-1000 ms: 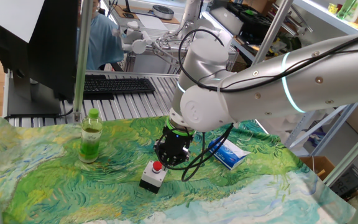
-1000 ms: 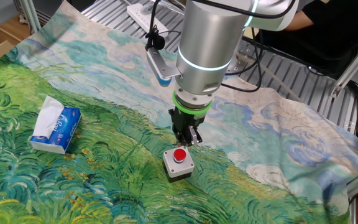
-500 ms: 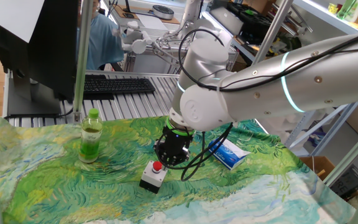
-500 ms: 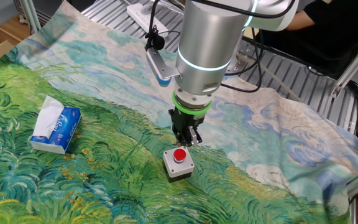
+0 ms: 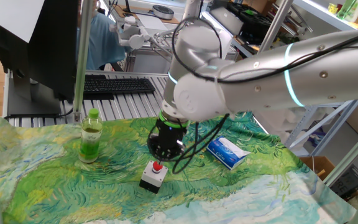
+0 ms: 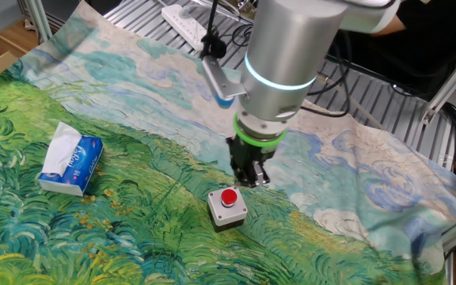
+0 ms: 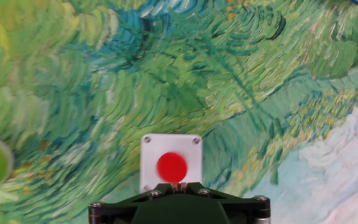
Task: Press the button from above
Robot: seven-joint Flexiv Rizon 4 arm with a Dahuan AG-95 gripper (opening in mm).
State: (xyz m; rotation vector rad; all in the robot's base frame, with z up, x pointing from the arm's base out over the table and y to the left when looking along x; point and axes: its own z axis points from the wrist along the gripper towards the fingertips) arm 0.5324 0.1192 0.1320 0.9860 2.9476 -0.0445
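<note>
- Green and blue painted cloth covers the worktop point(image 6: 93, 237), with racks and shelving behind.
- Near its middle sits the button point(image 5: 158, 167) point(image 6: 229, 198) point(image 7: 171, 167), a red cap on a white-sided box.
- Just above and beside it hangs the gripper point(image 5: 165, 153) point(image 6: 252, 179); its fingers are clenched.
- A green-liquid bottle point(image 5: 91, 135) and a tissue pack point(image 6: 70, 163) stand well apart from it.
</note>
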